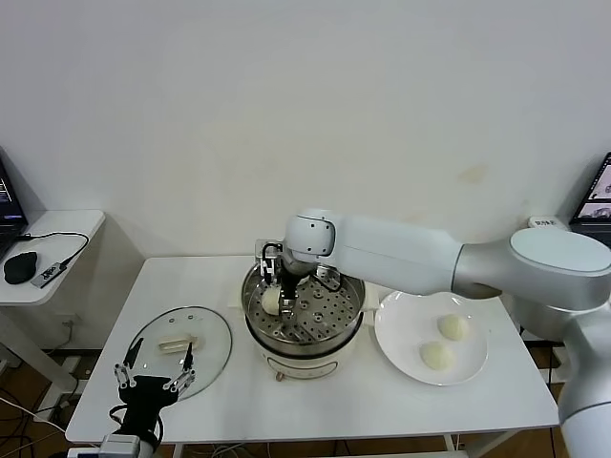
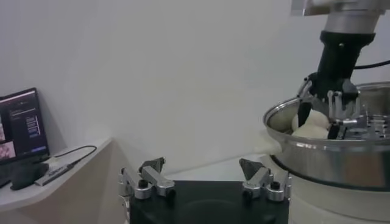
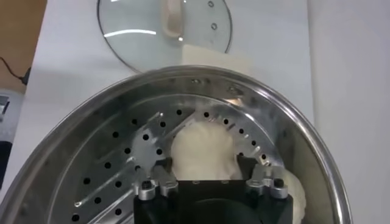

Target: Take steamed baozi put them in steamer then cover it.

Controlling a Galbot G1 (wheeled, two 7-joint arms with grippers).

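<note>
Left gripper (image 1: 153,374): parked high above the table's front-left edge, near 7 o'clock from the steamer; fingers (image 2: 152,178) spread wide apart with nothing between them.
Lid (image 1: 180,346): clear glass, lying flat on the table at about 8 o'clock from the steamer, just beside it; cream bar handle (image 1: 179,343) on top. The left gripper hovers above its near rim.
Table (image 1: 315,401): white, carrying lid, steamer and plate in a row.
Steamer (image 1: 329,307): shiny steel basket with perforated floor on a cream pot base, at table centre, uncovered.
Buns in steamer: one bun (image 3: 202,149) lies on the floor at about 9 o'clock inside the basket, directly between the right gripper's fingers; a second bun (image 3: 296,193) shows partly beside it, close against it, toward the wall.
Right gripper (image 1: 281,283): reaching down into the steamer's left half over the bun; fingers (image 3: 159,180) stand apart on either side of the bun. Whether the pads touch it I cannot tell.
Plate (image 1: 399,345): flat, white, at 3 o'clock from the steamer, just beside it.
Buns on plate: two, one (image 1: 452,326) at the plate's middle, the other (image 1: 436,356) nearer the front edge, close together but apart.
</note>
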